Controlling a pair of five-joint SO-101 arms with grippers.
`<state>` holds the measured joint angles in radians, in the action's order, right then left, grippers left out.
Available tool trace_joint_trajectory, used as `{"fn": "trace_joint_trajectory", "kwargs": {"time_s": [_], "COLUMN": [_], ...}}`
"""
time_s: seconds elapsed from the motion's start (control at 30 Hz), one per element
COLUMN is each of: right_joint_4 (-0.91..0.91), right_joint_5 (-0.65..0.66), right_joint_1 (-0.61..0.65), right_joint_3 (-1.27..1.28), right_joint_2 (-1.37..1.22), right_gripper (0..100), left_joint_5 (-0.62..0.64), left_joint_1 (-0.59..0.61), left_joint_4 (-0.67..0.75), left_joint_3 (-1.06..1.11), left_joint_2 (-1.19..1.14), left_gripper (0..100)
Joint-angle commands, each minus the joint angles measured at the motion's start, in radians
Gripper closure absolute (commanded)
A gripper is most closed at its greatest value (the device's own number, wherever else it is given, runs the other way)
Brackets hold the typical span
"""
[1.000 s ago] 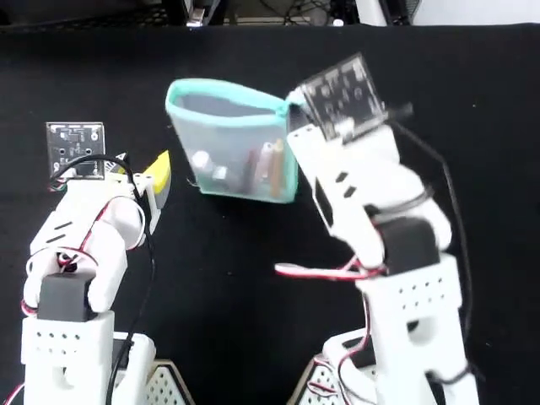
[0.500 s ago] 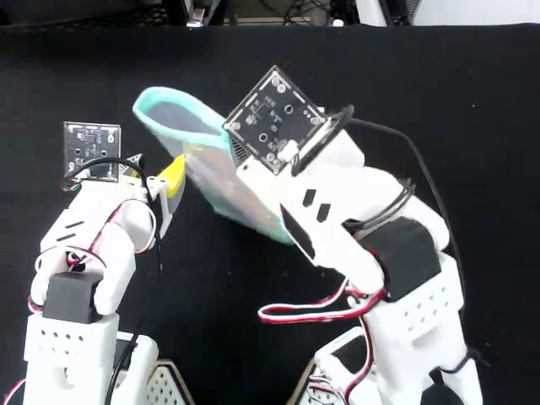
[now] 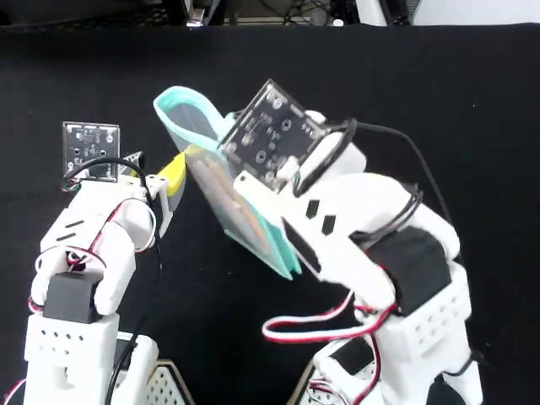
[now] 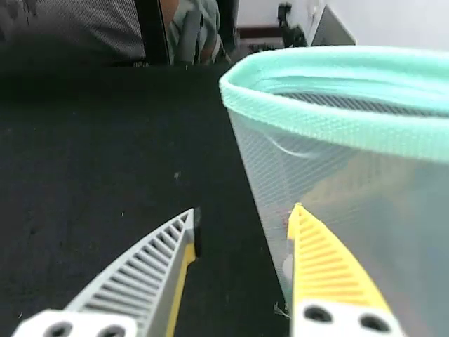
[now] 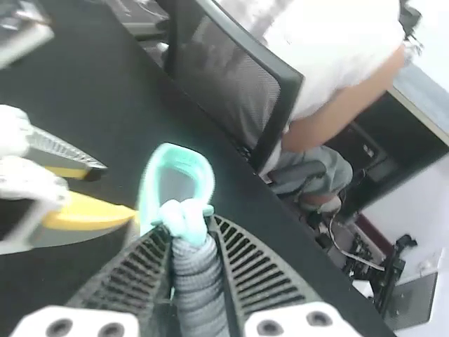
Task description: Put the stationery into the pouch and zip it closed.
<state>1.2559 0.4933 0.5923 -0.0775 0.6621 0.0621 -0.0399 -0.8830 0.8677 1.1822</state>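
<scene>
High view, with both wrist views. We see the translucent mesh pouch with a teal zip band (image 3: 221, 198) in the upper centre-left of the frame. It is raised off the black cloth table (image 3: 472, 101) and tilted steeply, its mouth gaping toward the upper left.

The right gripper (image 5: 188, 232) has its fingers clamped on a bunched teal end of the pouch. This grip alone carries the pouch.

The left gripper (image 4: 243, 210) stands with its fingers apart, holding nothing. Its yellow finger (image 3: 174, 173) lies against or just beside the pouch wall, below the rim.

Faint orange and brown shapes show through the wall, and we take them for the stationery (image 3: 240, 215). We cannot count the pieces.

We judge the loading step complete and the closing step in hand, since the teal band is plainly unzipped. The next move calls for the left gripper to find and pinch the zip pull. We cannot pick out that pull here. The right gripper must hold the band taut as a counter-force. A slack band would likely buckle rather than close.
</scene>
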Motion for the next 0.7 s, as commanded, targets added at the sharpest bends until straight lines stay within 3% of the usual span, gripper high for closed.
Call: {"fn": "trace_joint_trajectory", "kwargs": {"time_s": [0.0,0.17,0.67], "right_joint_4": [0.034,0.127,0.147], "right_joint_5": [0.012,0.012,0.012], "right_joint_1": [0.066,0.089,0.080], "right_joint_3": [-0.091,-0.183,-0.294], "right_joint_2": [-0.010,-0.062,-0.117], "right_gripper": [98.6,98.6,98.6], "left_joint_5": [0.060,0.072,0.074], "left_joint_1": [0.041,0.105,0.101], "left_joint_4": [0.123,0.261,0.288], "left_joint_3": [0.033,0.120,0.119], "left_joint_2": [-0.006,0.000,0.000], "left_gripper": [78,78,78]}}
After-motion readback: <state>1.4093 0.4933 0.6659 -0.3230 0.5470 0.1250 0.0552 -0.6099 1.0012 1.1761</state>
